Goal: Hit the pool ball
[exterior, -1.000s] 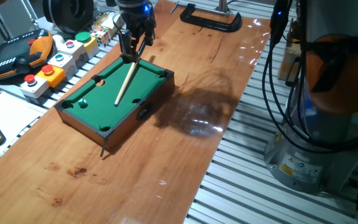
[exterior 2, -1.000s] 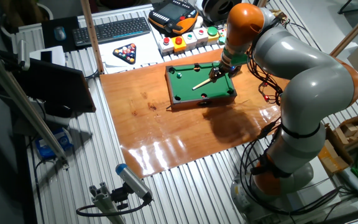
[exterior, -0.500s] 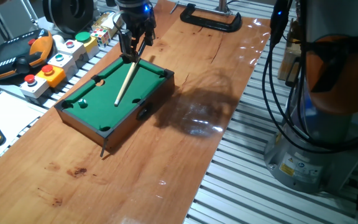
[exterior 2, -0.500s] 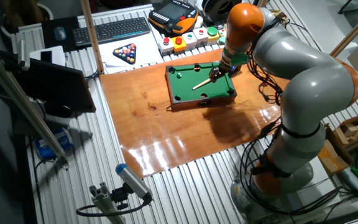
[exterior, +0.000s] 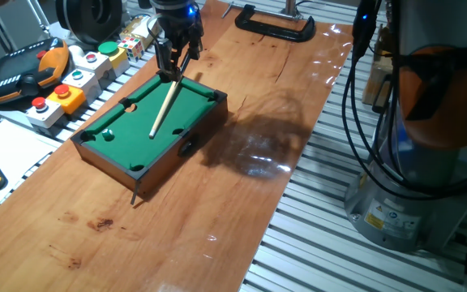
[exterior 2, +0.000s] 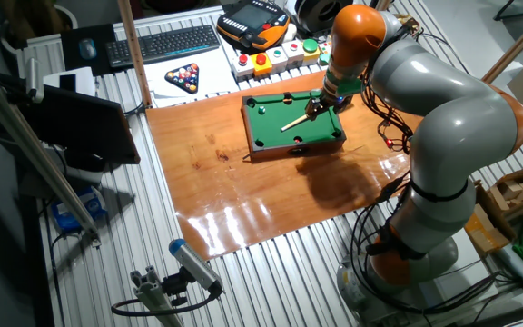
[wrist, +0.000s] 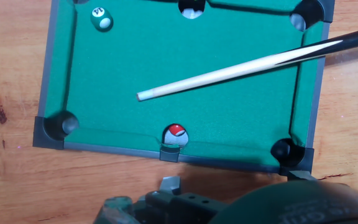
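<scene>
On the wooden tabletop [exterior: 242,203], the gripper [exterior: 171,71] stood open above the pale wooden cue stick [wrist: 229,73]; the green numbered pool ball [wrist: 102,18] lay well beyond the tip, so aiming seemingly remained.

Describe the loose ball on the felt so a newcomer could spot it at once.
Find the small pool table on the wooden board. On its green felt, near the corner farthest from the cue's dark butt, sits the ball: dark green with a white spot. It is the only ball lying free on the felt; the red-and-white ball sits in a side pocket.
</scene>
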